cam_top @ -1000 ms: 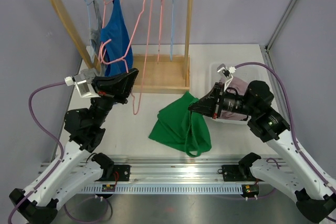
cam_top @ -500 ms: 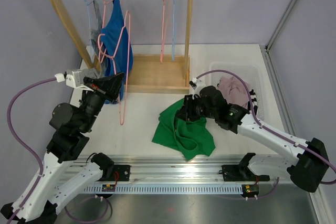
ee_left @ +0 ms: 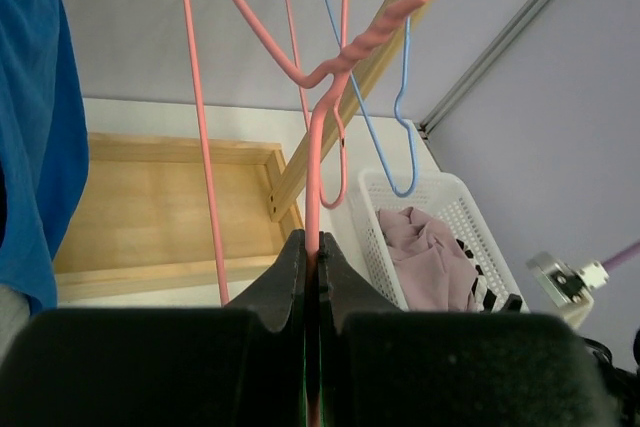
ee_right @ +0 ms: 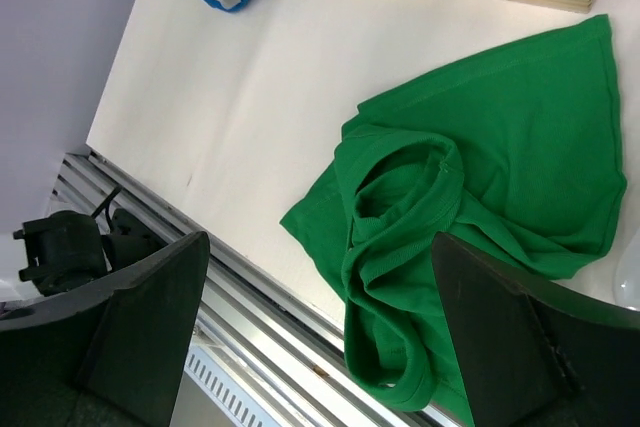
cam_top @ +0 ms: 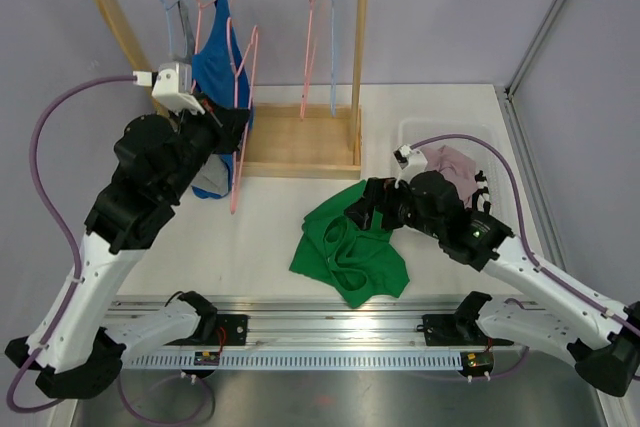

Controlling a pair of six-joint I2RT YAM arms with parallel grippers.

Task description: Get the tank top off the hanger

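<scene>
The green tank top (cam_top: 350,242) lies crumpled on the white table, free of any hanger, and fills the right wrist view (ee_right: 480,187). My right gripper (cam_top: 364,209) hovers well above it, jaws wide open and empty (ee_right: 320,242). My left gripper (cam_top: 228,129) is raised by the wooden rack, shut on the wire of a bare pink hanger (cam_top: 242,97). In the left wrist view the hanger (ee_left: 318,147) runs up from between the closed jaws (ee_left: 312,257), with its twisted neck above them.
The wooden rack (cam_top: 300,142) stands at the back with a blue garment (cam_top: 222,57) and other pink and blue hangers (ee_left: 385,117) on its bar. A white basket (cam_top: 480,142) with pink cloth (ee_left: 425,262) sits at the right.
My right gripper has opened and let go of the green tank top, which now rests on the table. My left arm still holds the pink hanger by the rack.
</scene>
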